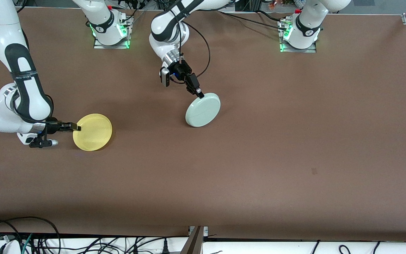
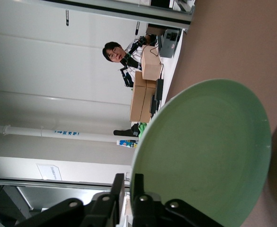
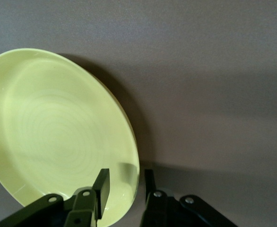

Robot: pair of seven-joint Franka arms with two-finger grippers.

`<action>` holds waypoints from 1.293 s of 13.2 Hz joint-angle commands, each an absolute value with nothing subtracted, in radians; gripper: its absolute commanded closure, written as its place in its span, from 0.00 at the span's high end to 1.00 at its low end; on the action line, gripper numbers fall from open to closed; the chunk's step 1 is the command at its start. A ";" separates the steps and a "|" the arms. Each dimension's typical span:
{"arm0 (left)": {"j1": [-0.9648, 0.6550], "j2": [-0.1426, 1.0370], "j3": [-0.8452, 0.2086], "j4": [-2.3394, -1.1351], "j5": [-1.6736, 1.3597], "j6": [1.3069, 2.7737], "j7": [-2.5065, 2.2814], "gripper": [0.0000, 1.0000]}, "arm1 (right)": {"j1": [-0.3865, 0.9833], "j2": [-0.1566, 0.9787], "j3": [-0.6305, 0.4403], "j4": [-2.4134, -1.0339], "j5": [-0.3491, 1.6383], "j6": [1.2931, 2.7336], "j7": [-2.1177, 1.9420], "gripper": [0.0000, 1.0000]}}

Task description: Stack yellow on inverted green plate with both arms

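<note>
The right end effector (image 3: 124, 187) has its two black fingers straddling the rim of the yellow plate (image 3: 53, 137): one finger (image 3: 102, 182) sits over the plate's hollow, the other (image 3: 149, 182) outside the rim, with a gap showing between finger and rim on both sides. The plate fills the view from nine o'clock round to six, faint rings in its face. It throws a dark shadow on the brown surface (image 3: 214, 71) toward three o'clock.

A brown table (image 1: 259, 148), cables (image 1: 19, 236) along its near edge, stacked cardboard boxes (image 2: 145, 90).
</note>
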State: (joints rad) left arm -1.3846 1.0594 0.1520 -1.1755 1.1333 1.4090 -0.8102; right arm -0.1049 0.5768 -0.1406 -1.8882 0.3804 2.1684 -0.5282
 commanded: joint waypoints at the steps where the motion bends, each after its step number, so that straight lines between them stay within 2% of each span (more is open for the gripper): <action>1: -1.455 1.083 0.161 -1.147 1.132 1.370 -0.842 0.38 | -0.121 0.577 -0.133 -1.884 0.403 2.171 -0.601 0.04; 2: -1.475 1.083 0.158 -1.153 1.129 1.367 -0.886 0.46 | -0.123 0.577 -0.133 -1.881 0.403 2.171 -0.621 0.00; 4: -1.494 1.078 0.155 -1.151 1.068 1.370 -0.949 1.00 | -0.121 0.577 -0.133 -1.878 0.402 2.166 -0.624 0.00; 8: -1.493 1.069 0.152 -1.121 0.899 1.454 -1.069 1.00 | -0.121 0.577 -0.133 -1.876 0.402 2.164 -0.624 0.00; 17: -1.398 1.023 0.158 -1.121 0.621 1.879 -1.236 1.00 | -0.114 0.561 -0.130 -1.835 0.397 2.125 -0.626 0.00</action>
